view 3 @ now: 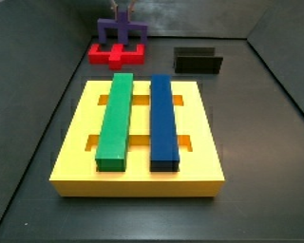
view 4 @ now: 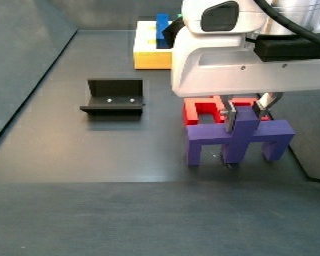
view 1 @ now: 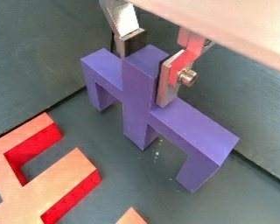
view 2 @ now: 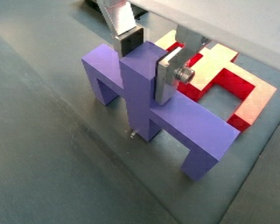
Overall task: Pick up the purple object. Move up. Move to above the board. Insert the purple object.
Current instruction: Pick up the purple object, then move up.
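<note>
Purple piece (view 4: 238, 140) stands upright on its two legs on the dark surface (view 4: 83, 150), near the surface's right edge in a side view; in a side view from beyond the board it shows small at the far edge (view 3: 119, 32). Silver fingers (view 1: 174, 74) close on its central post from both sides, dark pads pressed to the post in both wrist views (view 2: 175, 72), so the gripper (view 1: 152, 59) clamps the piece. The crossbar (view 1: 178, 122) runs out to either side of the post, with a leg at each end touching the surface.

Left to right in the side view (view 4: 238, 140): the fixture (view 4: 113, 96) stands well apart from the piece, toward the left part of the surface; the board (view 4: 152, 45) shows partly at the far edge, behind the gripper body, with a blue bar on it; the red block (view 4: 203, 110) lies just behind the piece, partly hidden by it.

In the side view over the board (view 3: 138, 133), the green bar (view 3: 115, 119) lies left of the blue bar (view 3: 163, 121), both lengthwise in the yellow block, near but apart. The red block (view 3: 114, 54) sits just past the board's far edge, and the fixture (view 3: 198, 61) is to its right
</note>
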You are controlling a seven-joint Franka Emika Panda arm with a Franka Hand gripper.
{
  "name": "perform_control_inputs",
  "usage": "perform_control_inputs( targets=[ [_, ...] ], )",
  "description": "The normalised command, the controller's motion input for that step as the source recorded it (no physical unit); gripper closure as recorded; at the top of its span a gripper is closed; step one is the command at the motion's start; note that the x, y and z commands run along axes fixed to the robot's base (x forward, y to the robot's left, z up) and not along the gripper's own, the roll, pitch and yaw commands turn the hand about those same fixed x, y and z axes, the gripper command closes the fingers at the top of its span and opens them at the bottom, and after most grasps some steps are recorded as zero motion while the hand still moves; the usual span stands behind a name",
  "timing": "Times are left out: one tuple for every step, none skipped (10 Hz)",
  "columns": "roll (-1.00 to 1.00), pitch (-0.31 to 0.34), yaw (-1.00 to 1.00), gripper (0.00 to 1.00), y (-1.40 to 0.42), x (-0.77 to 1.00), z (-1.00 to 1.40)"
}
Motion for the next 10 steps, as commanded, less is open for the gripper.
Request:
perform_control_inputs(
  targets=[
    [0.0,0.0,0.0,1.0,0.0,0.0,0.0],
    [0.0,0.0,0.0,1.0,0.0,0.0,0.0],
    [0.0,0.0,0.0,1.0,0.0,0.0,0.0],
    [0.0,0.0,0.0,1.0,0.0,0.0,0.0],
    [0.0,0.0,0.0,1.0,0.0,0.0,0.0],
    [0.0,0.0,0.0,1.0,0.0,0.0,0.0],
    [0.0,0.0,0.0,1.0,0.0,0.0,0.0],
    [0.0,0.0,0.0,1.0,0.0,0.0,0.0],
    [0.0,0.0,0.0,1.0,0.0,0.0,0.83],
    [0.0,0.015,0.0,1.0,0.01,-0.01,0.8]
  ],
)
